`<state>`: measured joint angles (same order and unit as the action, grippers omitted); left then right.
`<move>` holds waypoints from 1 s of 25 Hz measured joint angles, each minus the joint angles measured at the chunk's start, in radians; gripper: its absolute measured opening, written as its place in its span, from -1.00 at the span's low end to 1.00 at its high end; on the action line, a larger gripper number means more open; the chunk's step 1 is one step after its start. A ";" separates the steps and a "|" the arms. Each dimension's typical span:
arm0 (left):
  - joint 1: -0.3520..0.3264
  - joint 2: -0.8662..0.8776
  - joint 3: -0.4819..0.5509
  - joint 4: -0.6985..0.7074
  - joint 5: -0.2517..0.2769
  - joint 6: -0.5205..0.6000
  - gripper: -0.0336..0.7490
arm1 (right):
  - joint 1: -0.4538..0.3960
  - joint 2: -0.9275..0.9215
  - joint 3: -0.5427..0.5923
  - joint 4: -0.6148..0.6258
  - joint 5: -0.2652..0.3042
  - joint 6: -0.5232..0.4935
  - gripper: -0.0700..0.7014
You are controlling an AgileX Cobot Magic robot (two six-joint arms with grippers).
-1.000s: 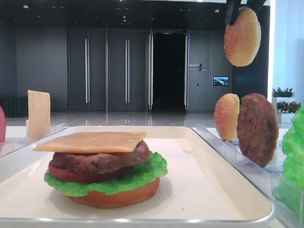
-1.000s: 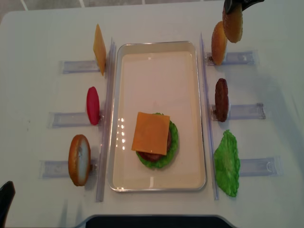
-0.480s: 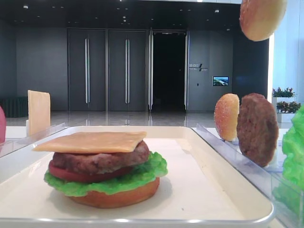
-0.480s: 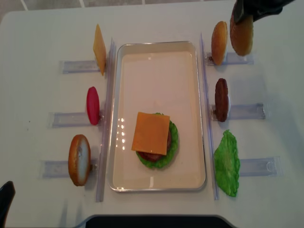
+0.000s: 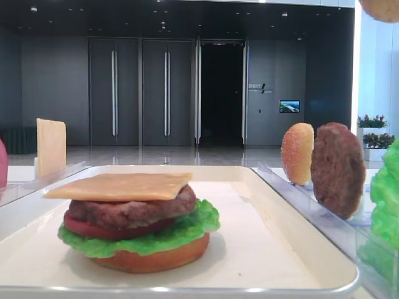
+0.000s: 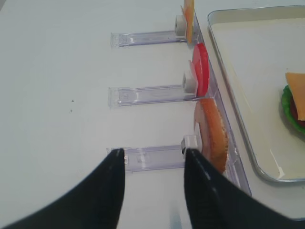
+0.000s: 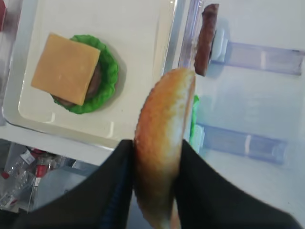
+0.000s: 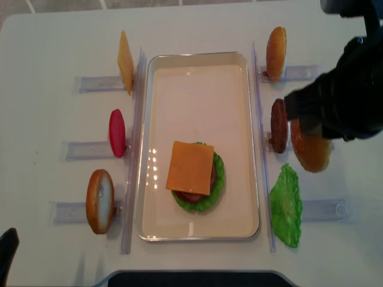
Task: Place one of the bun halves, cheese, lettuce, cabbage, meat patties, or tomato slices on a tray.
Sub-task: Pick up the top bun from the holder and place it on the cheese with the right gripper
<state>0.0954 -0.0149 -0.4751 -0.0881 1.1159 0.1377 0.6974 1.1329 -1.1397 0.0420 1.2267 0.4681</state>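
- My right gripper [image 7: 155,183] is clamped on the sesame bun top [image 7: 162,148], one dark finger pressed against each face, so the bun hangs on edge between them.
- In the overhead view that bun top [image 8: 311,152] is in the air to the right of the tray [image 8: 155,66], just beside the upright meat patty [image 8: 279,125] in its clear rack, with my dark arm covering its upper part.
- From the low front view only the bun's bottom edge [image 5: 380,9] shows, at the top right corner, well above the tray.
- On the tray, toward its near end, sits the stack: flat bottom bun [image 5: 149,258], lettuce [image 5: 187,232], tomato slice [image 5: 106,229], a patty [image 5: 131,210] and a cheese slice [image 5: 121,185] on top.
- Right of the tray, a second sesame bun [image 8: 276,54] stands in the far rack, and a loose lettuce leaf [image 8: 286,206] leans at the near rack.
- Left of the tray, the racks hold an upright cheese slice [image 8: 125,61] farthest, a red tomato slice [image 8: 117,133] in the middle, and a flat bun half [image 8: 100,201] nearest.
- My left gripper [image 6: 152,164] hovers with its fingers spread apart and nothing between them, over the table beside that nearest left rack, close to the flat bun half [image 6: 212,133] without touching it.
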 joint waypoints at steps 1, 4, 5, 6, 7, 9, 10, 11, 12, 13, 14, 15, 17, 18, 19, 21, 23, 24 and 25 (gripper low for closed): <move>0.000 0.000 0.000 0.000 0.000 0.000 -0.10 | 0.023 -0.014 0.020 -0.003 0.000 0.014 -0.25; 0.000 0.000 0.000 0.000 0.000 0.000 -0.10 | 0.070 -0.054 0.060 -0.020 0.001 0.057 -0.25; 0.000 0.000 0.000 0.000 0.000 0.000 -0.10 | 0.079 -0.059 0.067 -0.023 0.002 0.065 -0.25; 0.000 0.000 0.000 0.000 0.000 0.000 -0.10 | 0.082 -0.060 0.071 -0.026 0.002 0.068 -0.25; 0.000 0.000 0.000 0.000 0.000 0.000 -0.10 | 0.083 -0.060 0.074 -0.026 0.002 0.070 -0.25; 0.000 0.000 0.000 0.000 0.000 0.000 -0.10 | 0.083 -0.060 0.075 -0.028 0.002 0.074 -0.25; 0.000 0.000 0.000 0.000 0.000 0.000 -0.10 | 0.083 -0.060 0.075 -0.028 0.001 0.074 -0.25; 0.000 0.000 0.000 0.000 0.000 0.000 -0.10 | 0.083 -0.060 0.075 -0.025 0.000 0.074 -0.25; 0.000 0.000 0.000 0.000 0.000 0.000 -0.10 | 0.083 -0.059 0.076 -0.019 -0.008 0.074 -0.25; 0.000 0.000 0.000 0.000 0.000 0.000 -0.10 | 0.083 -0.057 0.076 -0.001 -0.020 0.070 -0.25; 0.000 0.000 0.000 0.000 0.000 0.000 -0.10 | 0.083 -0.051 0.076 0.025 -0.043 0.057 -0.25; 0.000 0.000 0.000 0.000 0.000 0.000 -0.10 | 0.083 -0.044 0.076 0.057 -0.074 0.036 -0.25; 0.000 0.000 0.000 0.000 0.000 0.000 -0.10 | 0.083 -0.016 0.077 0.166 -0.139 -0.050 -0.25; 0.000 0.000 0.000 0.000 0.000 0.000 -0.10 | 0.083 0.003 0.077 0.235 -0.177 -0.109 -0.25; 0.000 0.000 0.000 0.000 0.000 0.000 -0.10 | 0.083 0.020 0.077 0.295 -0.212 -0.165 -0.25; 0.000 0.000 0.000 0.000 0.000 0.000 -0.10 | 0.083 0.064 0.079 0.440 -0.265 -0.302 -0.25; 0.000 0.000 0.000 0.000 0.000 0.000 -0.10 | 0.083 0.100 0.085 0.571 -0.311 -0.429 -0.25; 0.000 0.000 0.000 0.000 0.000 0.000 -0.10 | 0.083 0.118 0.085 0.639 -0.325 -0.497 -0.25; 0.000 0.000 0.000 0.000 0.000 0.000 -0.10 | 0.083 0.134 0.085 0.707 -0.341 -0.563 -0.25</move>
<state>0.0954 -0.0149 -0.4751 -0.0881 1.1159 0.1377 0.7803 1.2666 -1.0545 0.7494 0.8853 -0.0948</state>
